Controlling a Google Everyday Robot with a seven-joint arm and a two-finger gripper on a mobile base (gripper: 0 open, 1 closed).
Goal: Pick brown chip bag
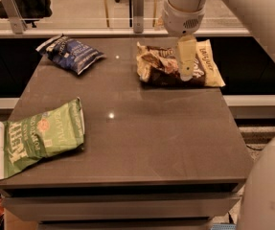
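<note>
Warm, dim indoor light falls from above on the grey table, seen from my remote station. Two small glare spots sit on its top, one near the middle and one nearer the far edge. The floor beyond is the brightest band, and the space on either side of the table's far end is near black. The gripper, hanging over the brown chip bag, catches the light and shows pale cream. A short shadow lies along the bag's near side, and another under the light green chip bag.
</note>
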